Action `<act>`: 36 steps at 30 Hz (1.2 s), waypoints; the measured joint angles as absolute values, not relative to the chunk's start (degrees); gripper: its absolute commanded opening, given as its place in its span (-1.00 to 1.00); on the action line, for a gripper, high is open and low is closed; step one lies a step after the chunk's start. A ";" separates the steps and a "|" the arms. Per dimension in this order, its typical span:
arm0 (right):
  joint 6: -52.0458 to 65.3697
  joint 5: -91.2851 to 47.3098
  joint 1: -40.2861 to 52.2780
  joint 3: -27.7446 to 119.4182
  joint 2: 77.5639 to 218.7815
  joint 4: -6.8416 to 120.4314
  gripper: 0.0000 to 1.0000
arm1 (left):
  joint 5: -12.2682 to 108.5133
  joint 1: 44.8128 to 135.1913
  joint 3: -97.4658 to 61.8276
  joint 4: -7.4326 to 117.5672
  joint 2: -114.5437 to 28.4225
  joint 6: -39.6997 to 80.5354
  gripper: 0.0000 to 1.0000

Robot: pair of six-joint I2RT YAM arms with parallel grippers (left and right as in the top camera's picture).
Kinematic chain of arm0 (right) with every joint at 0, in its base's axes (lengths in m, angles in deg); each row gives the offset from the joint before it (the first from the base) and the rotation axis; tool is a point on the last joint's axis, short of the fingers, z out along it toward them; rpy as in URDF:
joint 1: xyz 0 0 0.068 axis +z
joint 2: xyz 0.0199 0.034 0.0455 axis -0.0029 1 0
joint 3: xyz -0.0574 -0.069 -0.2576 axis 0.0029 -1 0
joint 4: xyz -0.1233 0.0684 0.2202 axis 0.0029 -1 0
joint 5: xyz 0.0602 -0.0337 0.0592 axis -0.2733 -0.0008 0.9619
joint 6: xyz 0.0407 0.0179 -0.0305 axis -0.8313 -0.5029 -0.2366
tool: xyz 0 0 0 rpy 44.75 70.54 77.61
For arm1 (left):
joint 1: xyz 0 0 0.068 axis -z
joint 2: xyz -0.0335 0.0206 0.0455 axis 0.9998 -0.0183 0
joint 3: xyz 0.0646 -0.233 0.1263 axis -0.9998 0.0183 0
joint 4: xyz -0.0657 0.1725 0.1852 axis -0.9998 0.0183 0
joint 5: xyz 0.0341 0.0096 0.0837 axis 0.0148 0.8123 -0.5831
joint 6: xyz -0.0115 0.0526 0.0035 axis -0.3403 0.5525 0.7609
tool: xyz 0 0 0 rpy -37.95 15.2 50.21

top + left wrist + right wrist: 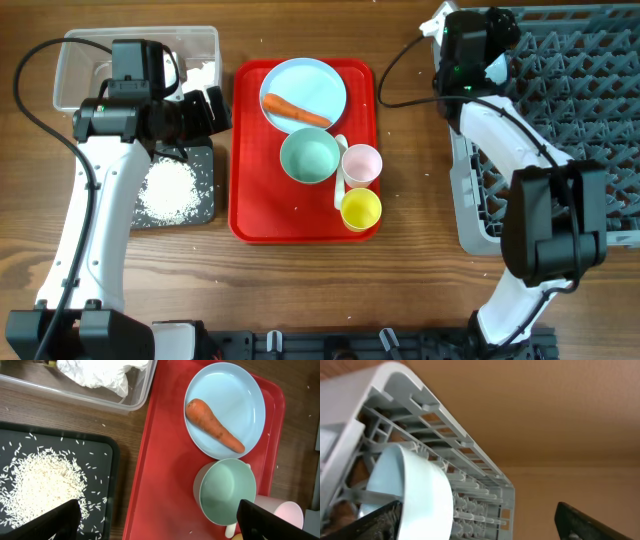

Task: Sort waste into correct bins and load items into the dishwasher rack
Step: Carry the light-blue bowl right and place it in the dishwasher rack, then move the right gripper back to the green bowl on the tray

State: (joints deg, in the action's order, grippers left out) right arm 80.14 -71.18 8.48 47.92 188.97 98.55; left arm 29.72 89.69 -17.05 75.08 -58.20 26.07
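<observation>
My left gripper [218,110] [162,525] stands open over the left edge of the red tray, holding nothing. An orange carrot [296,111] [215,426] lies on the pale blue plate [320,75] [240,395]. Below the plate are a pale green bowl [310,157] [227,490], a pink cup [361,163] [287,512], a yellow cup [361,209] and a white spoon [339,185]. My right gripper [490,40] [485,525] is open at the dishwasher rack's [600,120] [445,415] corner. A pale blue bowl [425,495] stands on edge in the rack, next to my left finger.
Rice [165,190] [40,485] lies heaped in the black tray [205,165] [100,455]. White tissue [200,72] [100,372] sits in the clear tub [70,75] [135,402] behind it. The red serving tray [250,200] [170,460] lies between the bins and the rack.
</observation>
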 measured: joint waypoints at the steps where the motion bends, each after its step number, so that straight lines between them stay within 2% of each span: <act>1: 79.07 -71.29 8.83 47.92 188.97 98.49 0.99 | 29.72 89.69 -17.05 75.08 -58.20 26.07 1.00; 6: 75.82 -74.04 11.49 47.92 188.97 100.00 0.99 | 29.70 89.69 -17.05 75.06 -58.20 26.07 1.00; 9: 73.81 -80.20 13.81 47.86 189.01 109.61 1.00 | 29.68 89.69 -17.05 75.10 -58.20 26.07 1.00; 13: 72.47 -85.06 16.45 47.88 189.01 112.45 0.99 | 29.72 89.69 -17.05 75.08 -58.20 26.07 1.00; 16: 66.07 -87.70 19.03 47.90 189.01 109.37 0.99 | 29.74 89.69 -17.05 75.12 -58.20 26.07 1.00; 21: 50.05 -86.37 21.57 48.23 189.01 92.67 1.00 | 29.72 89.69 -17.05 75.10 -58.20 26.07 1.00; 26: 30.35 -76.09 22.57 48.27 187.99 77.31 1.00 | 29.72 89.69 -17.05 75.19 -58.20 26.07 1.00; 28: 22.27 -66.78 22.57 48.27 184.77 74.90 0.99 | 29.72 89.69 -17.05 75.19 -58.20 26.07 1.00; 34: 7.10 -38.13 22.57 48.36 170.96 71.54 0.99 | 29.72 89.69 -17.05 75.21 -58.20 26.07 1.00; 36: 4.10 -29.93 22.68 48.65 170.43 68.19 1.00 | 29.72 89.69 -17.05 75.21 -58.20 26.07 1.00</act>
